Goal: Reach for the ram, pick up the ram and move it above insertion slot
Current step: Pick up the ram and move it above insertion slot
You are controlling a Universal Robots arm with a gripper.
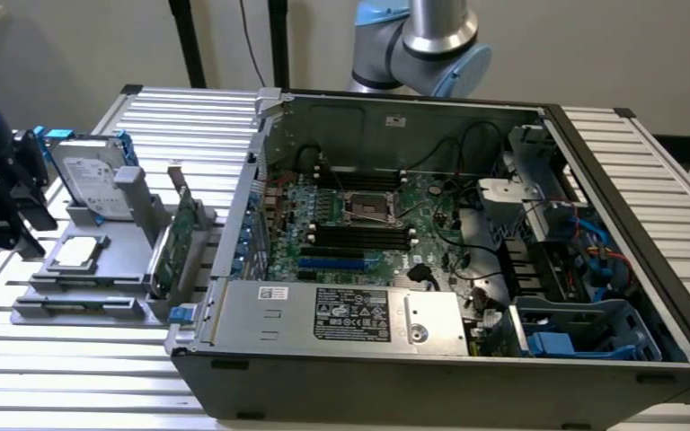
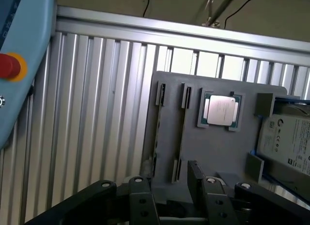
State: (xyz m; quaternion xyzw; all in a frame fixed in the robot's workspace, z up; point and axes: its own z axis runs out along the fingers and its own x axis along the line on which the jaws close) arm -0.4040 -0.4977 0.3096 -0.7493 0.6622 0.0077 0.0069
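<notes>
Setup: open computer case (image 1: 441, 386) lies on a slatted aluminium table (image 1: 69, 377), with the motherboard (image 1: 358, 211) exposed. Its black memory slots (image 1: 358, 235) run just below the CPU socket, as the exterior view shows them. A silver power supply (image 1: 333, 314) sits along the near edge of the case.

Grey fixture (image 1: 82, 296) stands on the table to the exterior view's left of the case, close beside its wall. It carries:
- a hard drive with blue rails (image 1: 87, 175), propped at a tilt
- a CPU (image 1: 78, 252), flat in its nest
- a green expansion card (image 1: 175, 256), upright on the side nearest the case

Gripper (image 1: 10, 211): at the exterior view's far left edge, by the fixture's outer end and well apart from the case. In the wrist view the gripper (image 2: 169, 186) has its black fingers (image 2: 198, 179) spread apart with nothing clamped between them; bare fixture plate shows in the gap.

Ram (image 2: 181, 133): as far as I can tell, it is the thin dark strip seen edge-on in the narrow holder beside the CPU. One end of the strip lines up with the finger gap in the wrist view, but sits well below the fingers. They do not touch it. It is not lifted and is well apart from the memory slots.

The wrist view also shows a red button (image 2: 8, 66) on a pale blue housing.
</notes>
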